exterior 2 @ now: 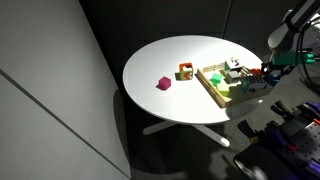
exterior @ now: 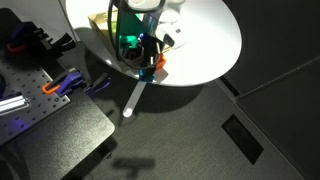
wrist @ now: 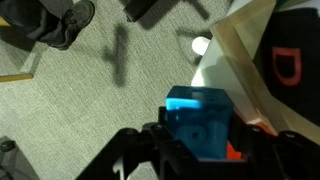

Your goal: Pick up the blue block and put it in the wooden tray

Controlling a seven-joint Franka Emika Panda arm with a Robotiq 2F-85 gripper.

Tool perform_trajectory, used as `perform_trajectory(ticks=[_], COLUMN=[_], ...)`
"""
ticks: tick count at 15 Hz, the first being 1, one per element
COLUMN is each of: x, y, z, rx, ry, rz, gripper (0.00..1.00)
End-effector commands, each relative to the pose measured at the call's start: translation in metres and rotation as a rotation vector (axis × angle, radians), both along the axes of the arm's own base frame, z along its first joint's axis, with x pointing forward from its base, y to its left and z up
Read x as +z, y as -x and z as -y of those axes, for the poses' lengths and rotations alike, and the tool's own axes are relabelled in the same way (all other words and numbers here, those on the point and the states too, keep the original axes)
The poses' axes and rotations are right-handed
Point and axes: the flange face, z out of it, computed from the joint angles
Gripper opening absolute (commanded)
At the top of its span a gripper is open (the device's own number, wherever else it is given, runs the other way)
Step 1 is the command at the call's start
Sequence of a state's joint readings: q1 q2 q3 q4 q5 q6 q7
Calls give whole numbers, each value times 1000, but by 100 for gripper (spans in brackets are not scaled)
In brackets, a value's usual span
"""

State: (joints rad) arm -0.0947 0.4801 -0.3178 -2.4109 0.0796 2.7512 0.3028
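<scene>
one early release likely drops the blue block [wrist: 200, 118], pinched tight in the tool [wrist: 200, 142], outside the wooden tray [exterior 2: 208, 85], onto the floor [wrist: 60, 100].

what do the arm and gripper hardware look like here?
The arm is white rounded segments, grey at the joints. The gripper is black, with two chunky black fingers in the wrist view. In both exterior views teal-green and orange parts sit by it. Black cabling loops by the arm; markings are too small to tell.
</scene>
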Motion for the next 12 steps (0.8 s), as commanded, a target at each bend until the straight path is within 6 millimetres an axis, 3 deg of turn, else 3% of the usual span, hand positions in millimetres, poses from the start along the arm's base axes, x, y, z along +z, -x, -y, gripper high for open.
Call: perform_trajectory(ticks=[1, 12], x=[20, 74], y=[-3, -21], z=[0, -11], rx=[-8, 12], ry=[-3, -31], rz=[31, 86], gripper=[31, 31])
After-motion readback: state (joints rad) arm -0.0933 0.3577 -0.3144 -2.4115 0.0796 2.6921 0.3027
